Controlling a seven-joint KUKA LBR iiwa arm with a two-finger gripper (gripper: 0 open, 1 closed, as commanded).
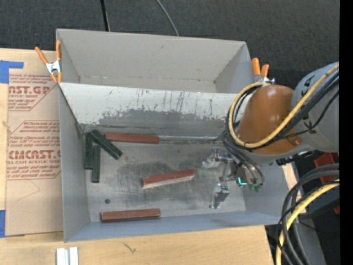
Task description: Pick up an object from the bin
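Grey scratched metal bin (138,104), reddish bars (168,178) across its floor, pincer (218,178) agape and empty at right

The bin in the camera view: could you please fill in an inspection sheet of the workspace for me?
Surface: grey metal bin, its floor scuffed and scratched.
Job's things: three reddish-brown bars: back bar along the back wall, middle bar slightly askew, front bar by the front wall. Three dark green bars lie at the left, one of them aslant.
Clutter: nothing seen.
Grippers: pincer open at the floor's right side, just beyond the middle bar's end, nothing between its fingers.
Cables: yellow and black cables loop round the orange wrist cover.
Surroundings: dark floor behind the bin.
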